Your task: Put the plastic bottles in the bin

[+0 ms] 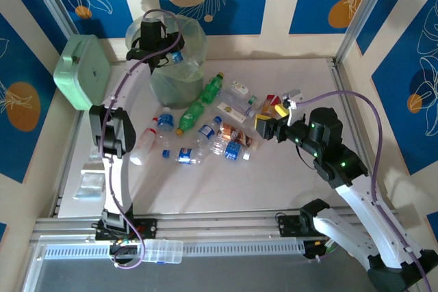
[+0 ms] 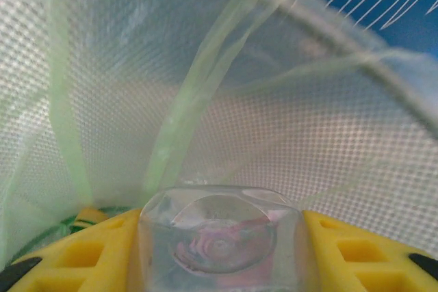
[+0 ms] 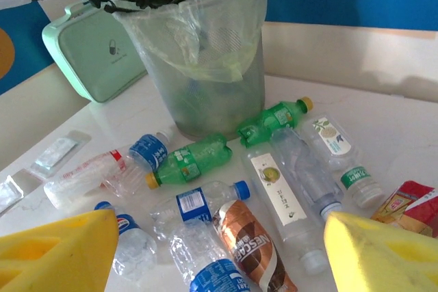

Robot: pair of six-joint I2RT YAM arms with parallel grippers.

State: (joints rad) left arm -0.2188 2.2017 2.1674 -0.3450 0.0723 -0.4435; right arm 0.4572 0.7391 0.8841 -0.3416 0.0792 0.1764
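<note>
The small clear plastic bottle (image 2: 220, 237) sits squeezed in your left jaws, at the mouth of the tall round see-through grey-green bin (image 1: 179, 83). I think dropping is next: just let go. Your right jaws gape, holding nothing, near more bottles (image 1: 194, 113) lying on the white surface (image 1: 274, 182).

Your left arm (image 1: 113, 182), at 7 o'clock in the top view, and your right arm (image 1: 363, 203), at 4 o'clock, have white links and black joint housings. A purple cable (image 1: 128, 78) runs along each. Green lights (image 1: 340, 164) dot the right arm's joints. The left gripper (image 1: 169, 52) and right gripper (image 1: 267, 126) have yellow fingers (image 3: 55, 251) with square recesses.
</note>
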